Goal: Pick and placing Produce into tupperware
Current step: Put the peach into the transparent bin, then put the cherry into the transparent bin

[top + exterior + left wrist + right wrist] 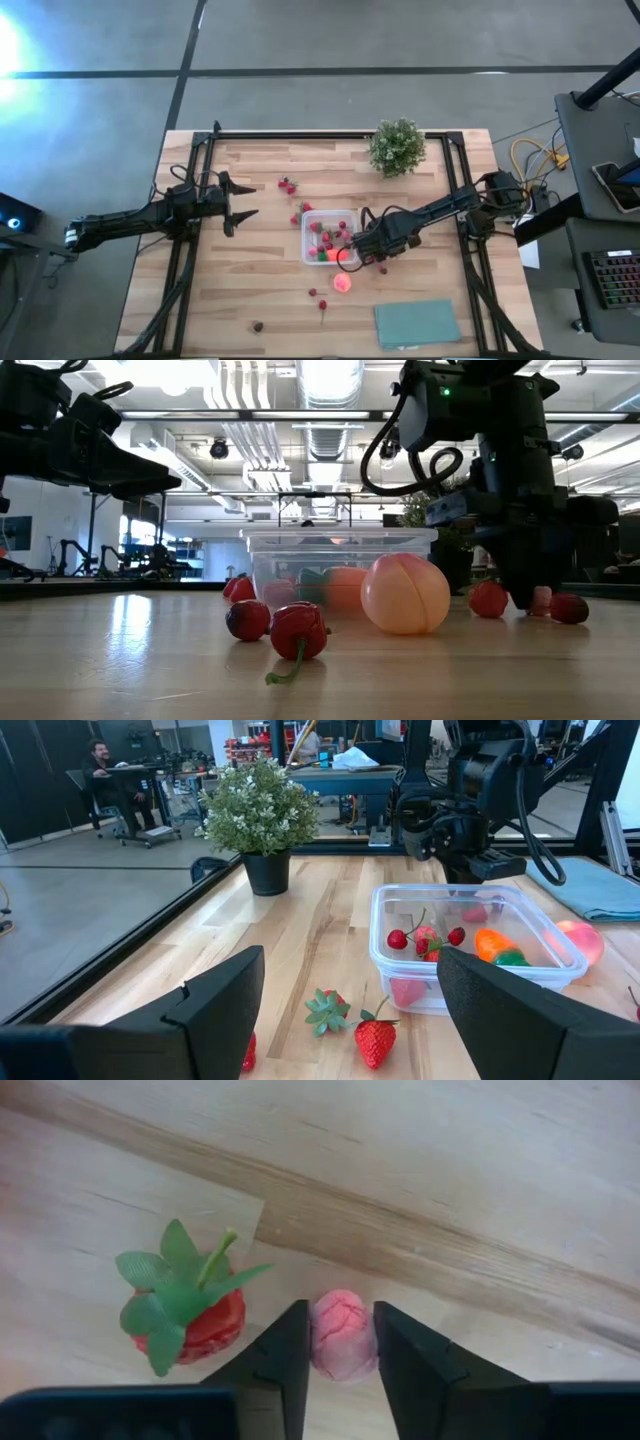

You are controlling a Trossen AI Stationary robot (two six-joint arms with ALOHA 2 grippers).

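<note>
The job looks partly done: some produce is in the tupperware, and a good deal is still loose on the desk.

At the left, the left pincer hangs released over the desk, well apart from everything, waiting. Next come the loose pieces: two strawberries lie near the back, others sit just beside the tupperware's left wall, and a few small red fruits and a dark one lie toward the front edge.

In the middle stands the tupperware, upright and lidless. Inside it are several small red cherries and strawberries, plus an orange piece with a green end against the front side. It is nowhere near full.

Just in front of the tupperware, touching the desk, is the pink-orange peach, still outside.

To the right, the right pincer is down at the desk just beside the tupperware's right wall, its jaws clenching on a small pink fruit that seems still to rest on the wood. A leafy strawberry lies close alongside, untouched.

A potted plant and a teal cloth stand apart from the work.
</note>
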